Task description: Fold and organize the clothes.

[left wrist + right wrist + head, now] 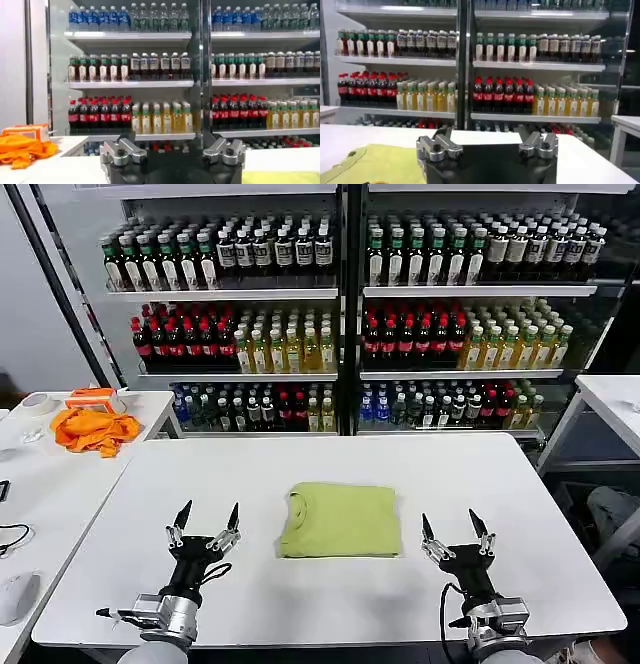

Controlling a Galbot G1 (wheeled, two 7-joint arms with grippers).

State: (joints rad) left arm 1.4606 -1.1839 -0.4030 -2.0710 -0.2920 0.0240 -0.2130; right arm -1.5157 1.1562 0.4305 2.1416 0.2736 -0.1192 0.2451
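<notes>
Both of my hands sit at the near edge of the counter (120, 534), and the T-shirt (340, 519) lies between them, a little farther in. Taking things from largest down: the counter is wide and white, and the shirt rests near its middle as a compact lime rectangle, already folded, its ribbed collar turned toward my left side. Its long axis runs left to right, across me and not away from me.

From my left hand (207, 524) the shirt lies to the right and slightly forward; from my right hand (455, 529) it lies to the left and slightly forward. Neither hand touches it. The left-hand edge of the fold looks about as near my left hand as the right-hand edge is to my right, so I judge neither arm clearly closer.

Each hand is spread wide, fingertips pointing forward, holding nothing. An orange cloth (93, 427) lies on a side table well apart.
</notes>
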